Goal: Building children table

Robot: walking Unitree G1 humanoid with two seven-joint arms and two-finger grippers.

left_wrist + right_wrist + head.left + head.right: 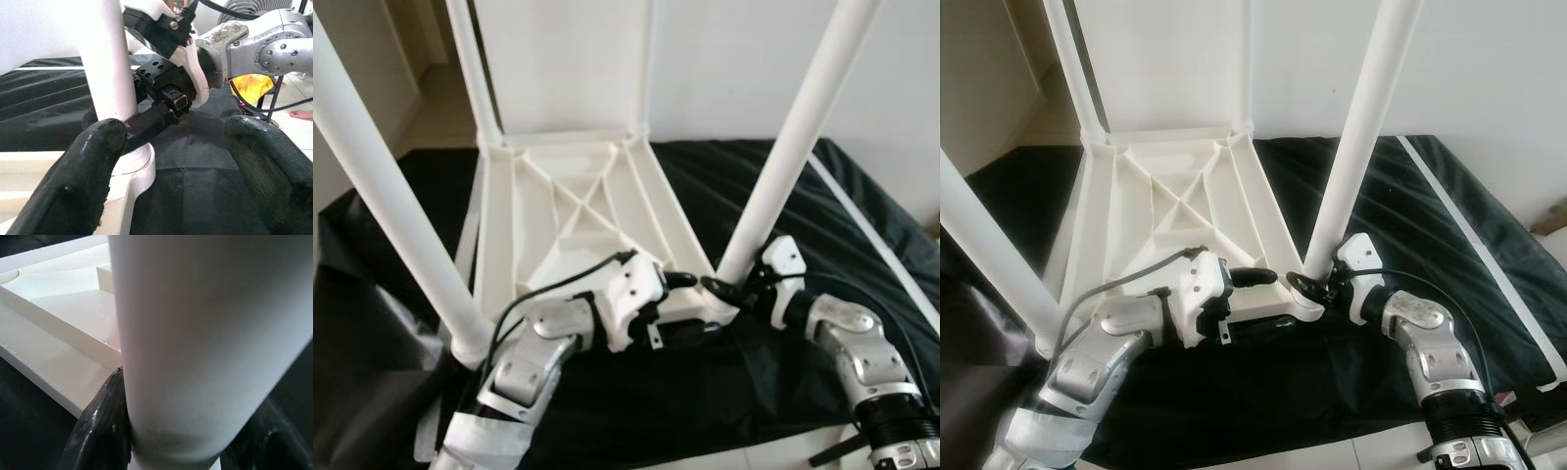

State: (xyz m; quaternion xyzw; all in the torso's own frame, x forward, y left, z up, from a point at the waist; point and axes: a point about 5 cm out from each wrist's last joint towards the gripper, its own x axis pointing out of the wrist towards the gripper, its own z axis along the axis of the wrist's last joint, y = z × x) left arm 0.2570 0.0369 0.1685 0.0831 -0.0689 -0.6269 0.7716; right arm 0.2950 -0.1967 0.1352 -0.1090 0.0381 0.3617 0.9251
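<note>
Legs all standing in upturned tabletop [578,196] — right gripper [729,290] clamped on near-right leg [788,147], left gripper [690,282] spread beside it — seating left.

The right tool [171,440] clamps its black fingers [100,431] around a white leg [205,333] beside the ribbed tabletop underside [63,318].

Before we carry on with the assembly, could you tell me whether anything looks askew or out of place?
Nothing stands out. The upturned tabletop lies on the black cover, legs up, and the right gripper clasps the near-right leg at its base.
</note>
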